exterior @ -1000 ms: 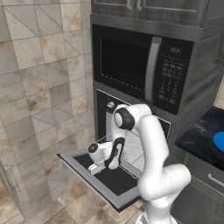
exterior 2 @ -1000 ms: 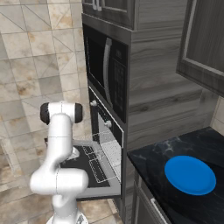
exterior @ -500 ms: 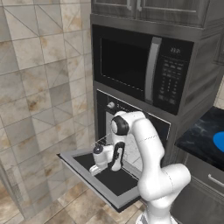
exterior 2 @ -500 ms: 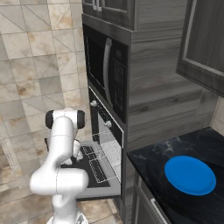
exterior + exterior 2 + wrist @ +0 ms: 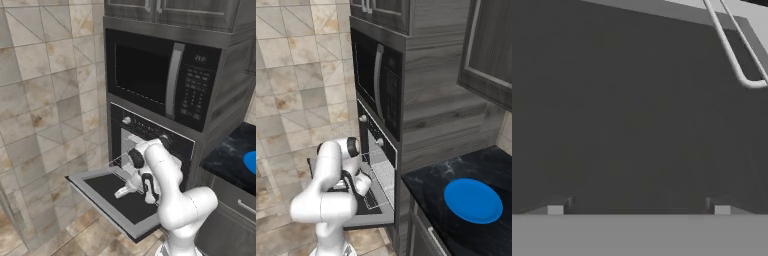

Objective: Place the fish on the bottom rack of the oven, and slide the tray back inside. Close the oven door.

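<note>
Evenly and softly lit throughout, with no single source to pick out. Only faint shading under the open oven door (image 5: 112,200) at 7 o'clock in the left base view. No glare on the microwave (image 5: 165,77) glass, just a dull sheen. Slightly soft, low-resolution rendering in both base views. Hand view dim and grainy, almost uniformly dark grey, paler toward 1 o'clock.

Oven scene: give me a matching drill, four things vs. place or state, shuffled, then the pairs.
Things:
1. oven door
2. blue plate
3. microwave
4. gripper

States or places:
A. on the black counter
B. folded down flat, open
C. directly above the oven
D. fingers spread, over the door's dark window

Pairs: 1-B, 2-A, 3-C, 4-D
</note>
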